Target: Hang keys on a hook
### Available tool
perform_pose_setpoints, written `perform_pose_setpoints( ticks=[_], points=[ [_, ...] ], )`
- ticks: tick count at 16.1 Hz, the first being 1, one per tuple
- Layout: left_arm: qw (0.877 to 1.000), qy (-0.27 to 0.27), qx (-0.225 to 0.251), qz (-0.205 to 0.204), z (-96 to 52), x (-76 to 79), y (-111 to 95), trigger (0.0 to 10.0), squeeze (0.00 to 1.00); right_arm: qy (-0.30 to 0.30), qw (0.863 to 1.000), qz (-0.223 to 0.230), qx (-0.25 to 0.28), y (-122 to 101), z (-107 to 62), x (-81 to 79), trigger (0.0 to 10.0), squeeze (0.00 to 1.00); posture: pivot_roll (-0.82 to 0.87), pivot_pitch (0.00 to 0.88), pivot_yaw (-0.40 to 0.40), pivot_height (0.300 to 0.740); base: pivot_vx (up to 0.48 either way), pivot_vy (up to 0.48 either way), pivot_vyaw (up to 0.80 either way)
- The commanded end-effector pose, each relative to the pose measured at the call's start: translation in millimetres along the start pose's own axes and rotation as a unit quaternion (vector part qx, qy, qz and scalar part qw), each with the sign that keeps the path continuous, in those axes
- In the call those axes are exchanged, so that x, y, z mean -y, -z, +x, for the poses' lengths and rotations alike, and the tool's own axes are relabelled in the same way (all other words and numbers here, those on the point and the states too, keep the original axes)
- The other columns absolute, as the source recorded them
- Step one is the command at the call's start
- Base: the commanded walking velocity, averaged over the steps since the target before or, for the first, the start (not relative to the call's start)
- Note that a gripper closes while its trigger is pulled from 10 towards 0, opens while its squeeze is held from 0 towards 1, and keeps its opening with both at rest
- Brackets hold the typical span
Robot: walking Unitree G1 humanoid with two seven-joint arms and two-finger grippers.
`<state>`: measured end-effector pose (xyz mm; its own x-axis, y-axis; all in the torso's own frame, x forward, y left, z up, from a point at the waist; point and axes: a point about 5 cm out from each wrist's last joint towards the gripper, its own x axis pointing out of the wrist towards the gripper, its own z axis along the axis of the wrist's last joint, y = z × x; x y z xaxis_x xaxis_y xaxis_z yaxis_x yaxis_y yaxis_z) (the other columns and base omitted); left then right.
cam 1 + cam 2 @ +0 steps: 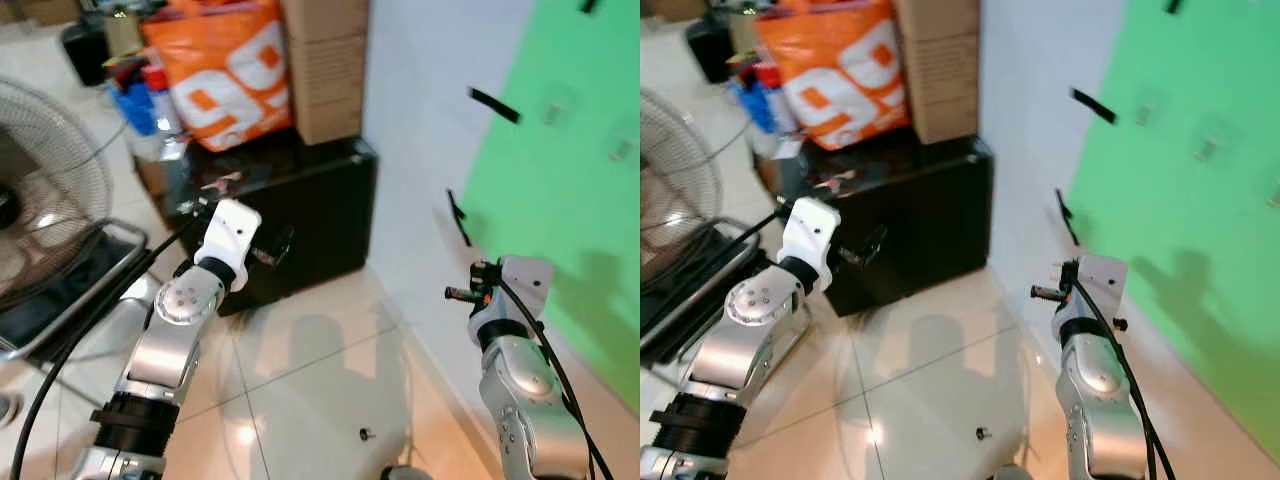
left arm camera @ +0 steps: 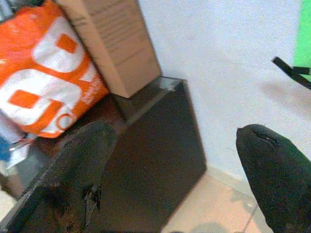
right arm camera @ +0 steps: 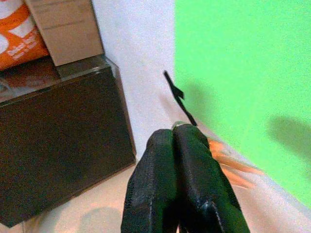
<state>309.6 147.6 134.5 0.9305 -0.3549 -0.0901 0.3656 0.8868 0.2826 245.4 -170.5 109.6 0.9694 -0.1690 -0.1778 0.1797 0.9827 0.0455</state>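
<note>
In the left eye view, your left end effector (image 1: pixel 272 246) is raised in front of the black cabinet (image 1: pixel 310 205), its arm bent up from the lower left. Your right end effector (image 1: pixel 462 294) sits lower right, close to the white wall (image 1: pixel 420 120) and the green sheet (image 1: pixel 570 170). An orange bag (image 1: pixel 222 70) and a cardboard box (image 1: pixel 325 65) rest on top of the cabinet, and a fan (image 1: pixel 45 190) stands at the far left. A small dark object (image 1: pixel 367 434) lies on the tiled floor (image 1: pixel 300 370) between your arms.

The right eye view shows you small clear hooks (image 1: pixel 1208 148) stuck on the green sheet, well above the right end effector, and black tape strips (image 1: pixel 1092 104) at its edge.

Through the left wrist view, you see the two fingers (image 2: pixel 80 174) spread wide apart with nothing between them, cabinet and box behind.

In the right wrist view, your fingers (image 3: pixel 165 189) are pressed together, a bit of silver metal (image 3: pixel 178 124) showing at their tips; whether that is the keys, you cannot tell.
</note>
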Motion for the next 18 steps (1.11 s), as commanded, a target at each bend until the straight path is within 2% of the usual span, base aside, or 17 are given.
perform_pose_setpoints(
  ticks=[1, 7, 16, 17, 18],
  points=[
    [1.000, 0.003, 0.002, -0.001, 2.6, -2.6, -2.7, 10.0, 0.00, 0.006, 1.000, 0.002, 0.013, -5.1, -1.4, 1.0, 10.0, 0.00, -0.12, 0.000, 0.125, 0.740, 0.000, 0.000, -0.80],
    [1.000, 0.010, 0.003, -0.006, 3.7, -2.5, -3.2, 10.0, 0.00, 0.016, 1.000, 0.005, 0.019, -6.6, -2.9, 1.8, 10.0, 0.00, -0.13, 0.000, 0.135, 0.740, 0.000, 0.000, -0.80],
    [0.999, 0.008, -0.009, -0.033, -3.5, -3.6, 1.1, 10.0, 0.00, -0.005, 1.000, -0.004, 0.021, -8.3, 3.2, -4.5, 10.0, 0.00, -0.07, 0.000, 0.076, 0.740, 0.000, 0.000, -0.80],
    [1.000, -0.016, -0.002, -0.021, -4.2, -7.0, 0.7, 10.0, 0.00, -0.010, 1.000, -0.005, 0.020, -8.5, 4.5, -6.2, 10.0, 0.00, -0.07, 0.000, 0.067, 0.740, 0.000, 0.000, -0.80],
    [0.997, -0.070, 0.023, -0.002, -4.9, -15.1, -1.9, 10.0, 0.00, -0.019, 1.000, -0.007, 0.019, -8.4, 6.3, -8.9, 10.0, 0.00, -0.06, 0.000, 0.059, 0.740, 0.000, 0.000, -0.80]
  ],
)
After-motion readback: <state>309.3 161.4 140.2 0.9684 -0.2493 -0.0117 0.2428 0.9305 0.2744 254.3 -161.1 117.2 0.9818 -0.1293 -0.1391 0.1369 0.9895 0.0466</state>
